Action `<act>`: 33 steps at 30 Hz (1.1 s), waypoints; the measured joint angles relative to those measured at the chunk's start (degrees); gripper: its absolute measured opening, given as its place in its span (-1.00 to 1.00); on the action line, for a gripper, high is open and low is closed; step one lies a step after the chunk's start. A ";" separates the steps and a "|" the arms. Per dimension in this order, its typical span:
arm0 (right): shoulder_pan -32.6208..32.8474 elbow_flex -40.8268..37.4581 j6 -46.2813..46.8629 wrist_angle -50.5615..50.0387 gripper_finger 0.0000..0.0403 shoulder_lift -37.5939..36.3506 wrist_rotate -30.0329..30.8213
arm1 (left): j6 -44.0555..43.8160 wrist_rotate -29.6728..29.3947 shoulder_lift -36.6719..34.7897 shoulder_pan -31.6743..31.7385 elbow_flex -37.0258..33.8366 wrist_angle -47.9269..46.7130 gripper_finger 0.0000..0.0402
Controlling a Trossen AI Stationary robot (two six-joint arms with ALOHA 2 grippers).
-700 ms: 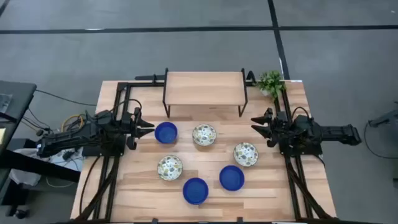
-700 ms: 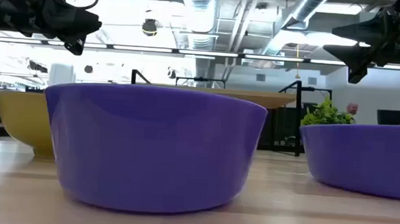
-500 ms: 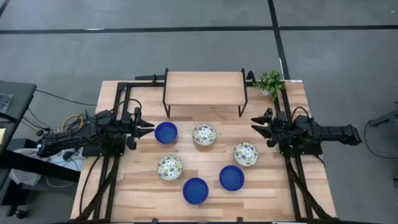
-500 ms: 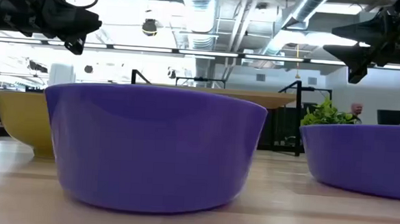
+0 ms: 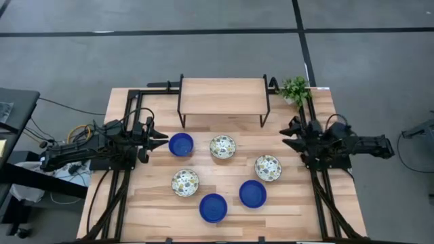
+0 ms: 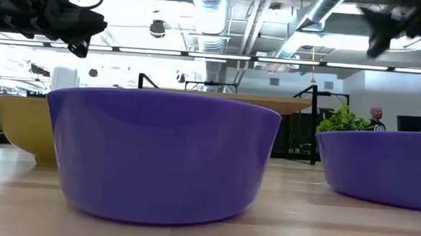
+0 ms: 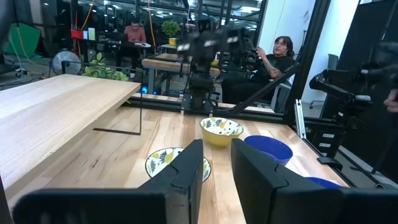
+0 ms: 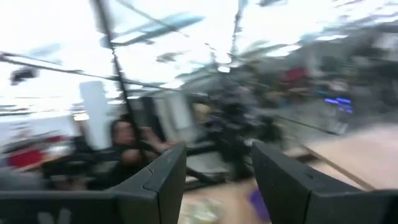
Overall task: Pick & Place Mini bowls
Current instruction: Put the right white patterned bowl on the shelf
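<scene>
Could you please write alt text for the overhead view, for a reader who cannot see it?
Six mini bowls, three blue and three floral, sit scattered on a wooden table in front of a small raised shelf. The left end effector is beside one blue bowl; the right end effector is near the table's edge.

Even overhead light falls on the wooden table (image 5: 156, 203) in the high view, with only soft, short shadows under the raised shelf (image 5: 222, 95) and the arms. At table height, ceiling strip lights (image 6: 199, 56) blow out to white glare, and the nearest blue bowl (image 6: 161, 155) looms large, slightly soft. The left wrist view is bright and fairly sharp — the right wrist view is streaked with heavy motion blur, its background washed out.
</scene>
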 joint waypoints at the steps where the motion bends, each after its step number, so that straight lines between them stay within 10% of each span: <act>1: 0.02 1.76 0.01 -0.14 -0.15 0.86 -2.15 | 0.00 -0.02 0.09 -0.01 0.00 -0.02 -0.59; 11: 0.02 25.28 -5.51 -13.19 -0.13 22.50 -7.13 | 0.00 -0.02 5.40 -0.02 0.00 0.04 -0.59; 22: -0.05 52.21 -1.69 -56.68 -0.13 49.13 -7.63 | 0.00 -0.02 11.08 -0.02 0.01 0.60 -0.59; 33: -0.07 59.88 7.62 -89.56 -0.14 62.68 -7.83 | 0.04 -0.02 11.39 0.00 0.00 5.06 -0.59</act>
